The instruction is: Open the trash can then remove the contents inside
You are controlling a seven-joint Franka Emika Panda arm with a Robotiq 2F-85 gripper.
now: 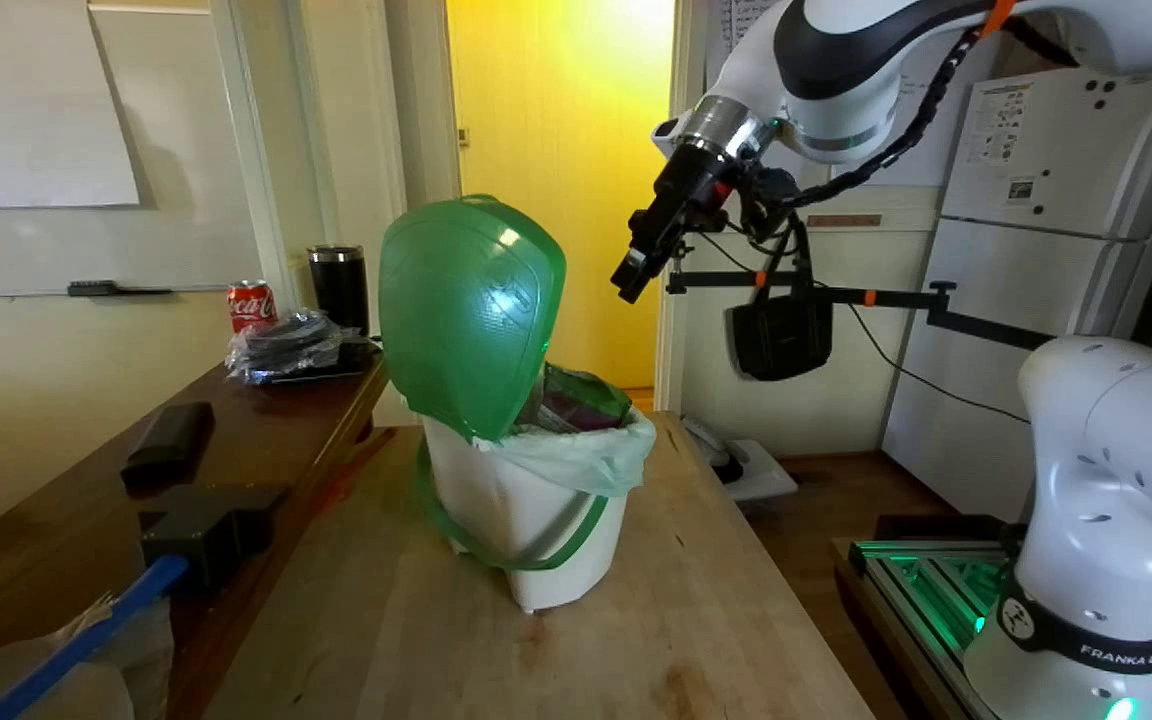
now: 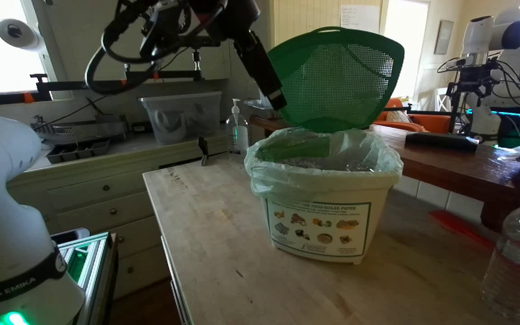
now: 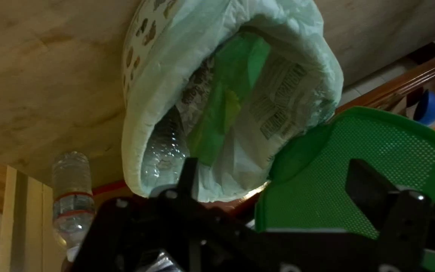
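Observation:
The white trash can (image 1: 576, 585) stands upright on the wooden table, also in an exterior view (image 2: 318, 232) and the wrist view (image 3: 136, 64). Its green lid (image 1: 466, 310) is raised; it also shows in an exterior view (image 2: 336, 81) and the wrist view (image 3: 315, 196). A pale liner (image 2: 282, 176) is folded over the rim. Inside lie a green wrapper (image 3: 229, 102), clear plastic (image 3: 164, 155) and a printed wrapper (image 3: 198, 87); their lower parts are hidden. My gripper (image 3: 275, 164) is open and empty, above the can near the lid, also in both exterior views (image 1: 626, 285) (image 2: 278, 99).
A clear water bottle (image 2: 517, 262) stands on the table (image 2: 224, 253), also in the wrist view (image 3: 73, 192). A soap dispenser (image 2: 237, 131) stands behind the can. A brown desk (image 1: 46, 530) adjoins the table, bearing a dark box (image 1: 168, 440), a tumbler (image 1: 339, 290) and a red can (image 1: 251, 305).

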